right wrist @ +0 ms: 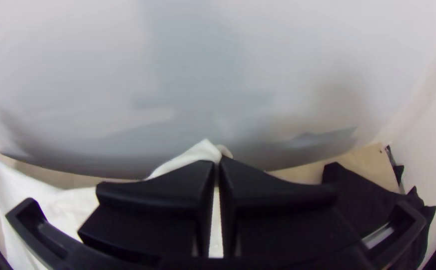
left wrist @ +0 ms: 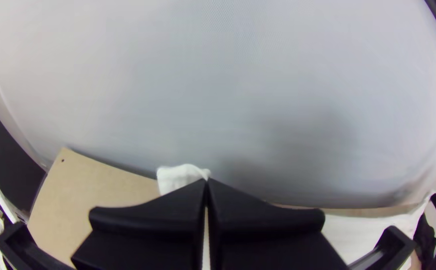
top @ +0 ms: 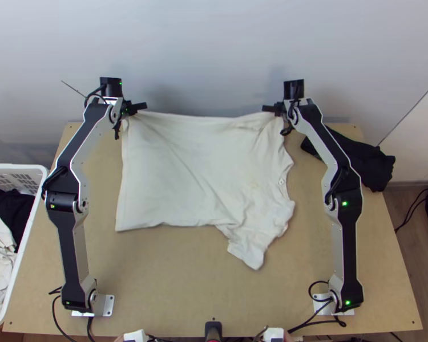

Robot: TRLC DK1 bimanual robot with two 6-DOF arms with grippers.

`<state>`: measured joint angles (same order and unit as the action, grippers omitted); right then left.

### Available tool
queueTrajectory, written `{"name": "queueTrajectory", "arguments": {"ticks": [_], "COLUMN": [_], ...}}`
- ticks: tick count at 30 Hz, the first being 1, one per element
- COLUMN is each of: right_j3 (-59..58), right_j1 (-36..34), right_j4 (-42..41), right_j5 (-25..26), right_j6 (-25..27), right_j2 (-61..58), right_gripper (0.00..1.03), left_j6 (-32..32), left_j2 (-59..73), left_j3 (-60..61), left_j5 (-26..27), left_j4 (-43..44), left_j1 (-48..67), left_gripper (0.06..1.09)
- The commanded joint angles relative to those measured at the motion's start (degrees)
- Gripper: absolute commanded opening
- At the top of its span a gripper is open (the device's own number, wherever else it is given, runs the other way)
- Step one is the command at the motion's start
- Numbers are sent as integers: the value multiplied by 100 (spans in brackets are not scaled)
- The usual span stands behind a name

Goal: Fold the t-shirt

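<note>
Pale grey backdrop (top: 214, 51) behind light wooden table (top: 174, 285). At left, white basket (top: 34, 167) holding black and white cloth. Left gripper (top: 135, 107) pressed together on t-shirt's far left corner. White t-shirt (top: 185, 171) spread mid-table, lightly creased, far edge stretched between grippers, sleeve pointing toward near edge. Right gripper (top: 274, 108) pinching t-shirt's far edge toward right end. Black cloth (top: 371, 162) bunched at far right.
</note>
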<state>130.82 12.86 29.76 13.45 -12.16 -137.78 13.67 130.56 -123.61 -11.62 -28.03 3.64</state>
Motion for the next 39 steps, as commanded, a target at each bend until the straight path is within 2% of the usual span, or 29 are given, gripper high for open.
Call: {"name": "queueTrajectory", "arguments": {"ticks": [1, 5, 10, 18, 31, 39], "right_j3": [409, -92, -1024, -2641, -4961, -6297], "right_j1": [-73, -12, 129, 225, 296, 428], "right_j4": [-471, -480, -480, -805, -946, -946], "right_j5": [-27, -27, -36, -352, -607, -765], "right_j6": [135, 153, 214, 241, 179, 188], "right_j2": [-188, 234, 884, 1868, 3573, 4786], "right_gripper": [3, 3, 3, 3, 3, 3], "left_j6": [-181, -137, -233, -330, -312, -233], "left_j2": [101, -171, -1112, -2263, -4144, -5129], "left_j3": [21, 364, 1841, 3502, 5813, 6745], "left_j5": [-34, -165, -157, -148, -130, -130], "left_j4": [465, 544, 1581, 2056, 2258, 2188], "left_j1": [-56, -48, 119, 269, 243, 348], "left_gripper": [10, 10, 10, 10, 9, 9]}}
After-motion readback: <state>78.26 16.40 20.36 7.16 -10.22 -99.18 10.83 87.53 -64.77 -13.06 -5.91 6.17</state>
